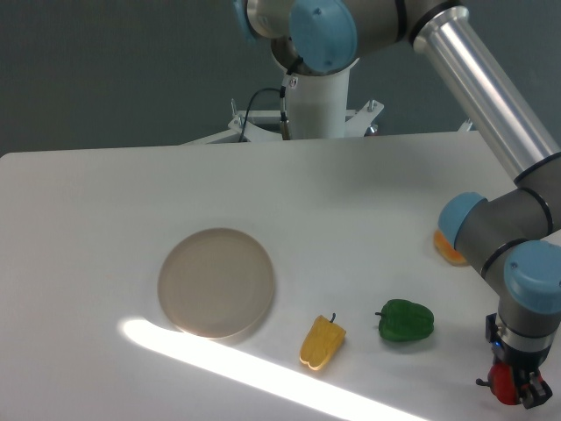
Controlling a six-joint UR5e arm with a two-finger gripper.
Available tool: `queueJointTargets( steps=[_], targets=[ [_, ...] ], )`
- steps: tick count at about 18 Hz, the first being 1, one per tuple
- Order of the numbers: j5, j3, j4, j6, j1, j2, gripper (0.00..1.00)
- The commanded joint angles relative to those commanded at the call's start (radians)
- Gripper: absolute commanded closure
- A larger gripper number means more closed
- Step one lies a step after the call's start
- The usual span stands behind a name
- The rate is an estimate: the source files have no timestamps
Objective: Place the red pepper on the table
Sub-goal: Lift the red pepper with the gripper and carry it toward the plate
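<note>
The red pepper (501,384) shows as a small glossy red shape at the bottom right corner, between the dark fingers of my gripper (515,388). The gripper points down and is shut on the pepper, holding it low over the white table (105,202) near the front right edge. I cannot tell whether the pepper touches the tabletop. Part of the pepper is hidden by the fingers.
A green bell pepper (406,321) lies left of the gripper. An elongated yellow pepper (322,342) lies further left. A round beige plate (216,282) sits left of centre. An orange object (449,249) is partly hidden behind the arm's elbow.
</note>
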Motion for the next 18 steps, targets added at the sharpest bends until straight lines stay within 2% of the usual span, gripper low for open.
queueJointTargets(
  steps=[3, 7, 12, 15, 18],
  targets=[
    [-0.018, -0.011, -0.003, 0.000, -0.005, 0.014, 0.45],
    [-0.025, -0.110, -0.005, -0.003, -0.014, 0.087, 0.45],
    [-0.052, -0.303, -0.005, -0.012, -0.026, 0.244, 0.45],
    [-0.068, -0.487, -0.005, -0.078, -0.057, 0.385, 0.45],
    [-0.067, -0.633, -0.003, -0.080, -0.060, 0.483, 0.45]
  ],
)
